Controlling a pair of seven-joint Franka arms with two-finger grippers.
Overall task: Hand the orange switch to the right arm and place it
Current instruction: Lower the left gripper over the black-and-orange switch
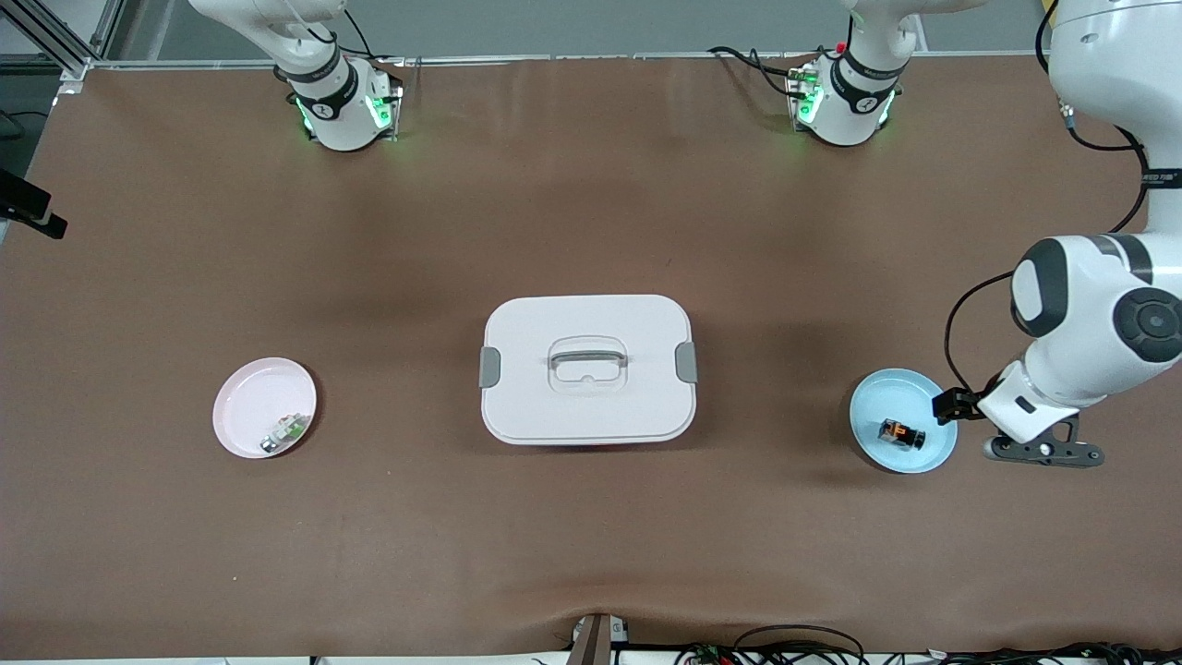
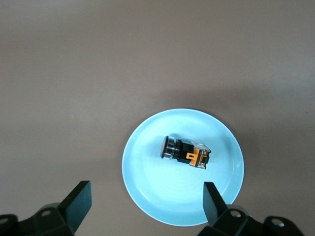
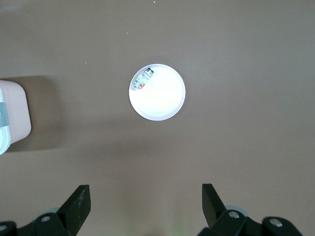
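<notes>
The orange switch, a tiny black block with an orange middle, lies on its side on the blue plate toward the left arm's end of the table. In the left wrist view the switch lies near the middle of the plate. My left gripper hangs open and empty in the air beside the plate; its fingers stand wide apart, clear of the switch. My right gripper is open and empty, high over the table near the pink plate. It is partly in the front view, at the left edge.
A white lidded box with a handle stands mid-table; its corner shows in the right wrist view. The pink plate toward the right arm's end holds a small green-white-silver piece, which also shows in the right wrist view.
</notes>
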